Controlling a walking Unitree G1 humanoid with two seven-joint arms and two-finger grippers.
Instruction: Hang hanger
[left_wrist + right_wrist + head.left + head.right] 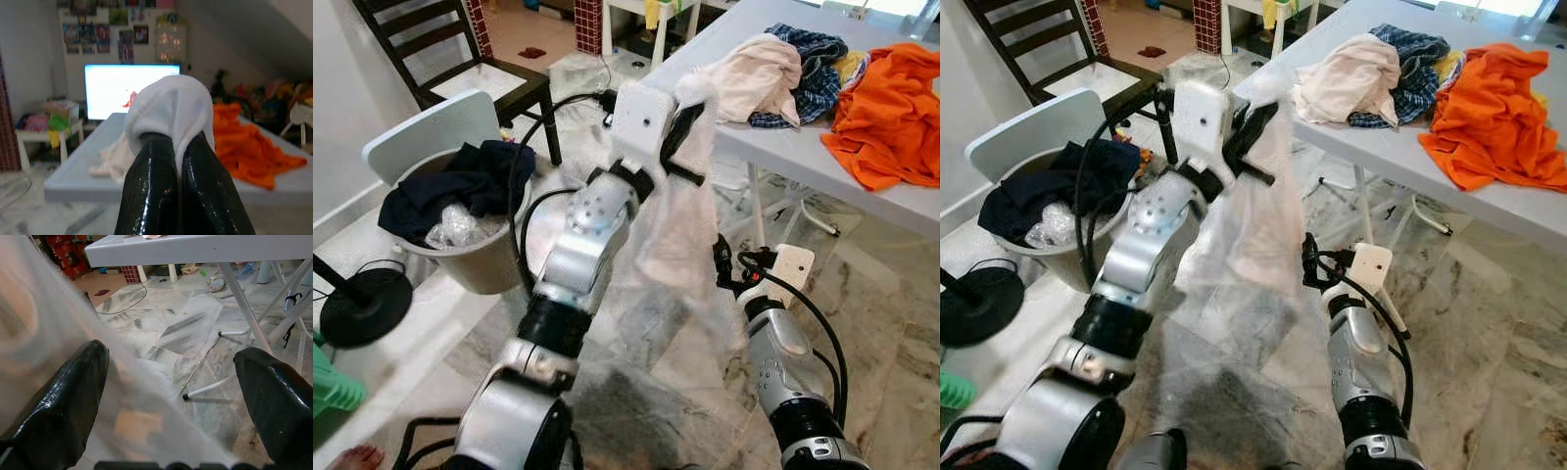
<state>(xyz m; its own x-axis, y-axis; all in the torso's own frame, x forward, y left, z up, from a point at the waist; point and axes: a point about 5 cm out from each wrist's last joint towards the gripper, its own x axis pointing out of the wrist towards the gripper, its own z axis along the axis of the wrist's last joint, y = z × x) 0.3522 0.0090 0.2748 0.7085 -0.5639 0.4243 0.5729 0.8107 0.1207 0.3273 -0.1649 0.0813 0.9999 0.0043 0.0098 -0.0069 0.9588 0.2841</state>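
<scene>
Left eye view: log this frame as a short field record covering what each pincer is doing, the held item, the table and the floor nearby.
left pincer: raised, shut on the sheer white garment, which hangs down from it
right pincer: low, open, beside the hanging garment's edge
table: grey tabletop bearing a crumpled orange cloth, a cream cloth and a blue checked cloth
floor: grey bucket stuffed with dark clothes, dark wooden chair behind it
hanger: cannot make one out
</scene>
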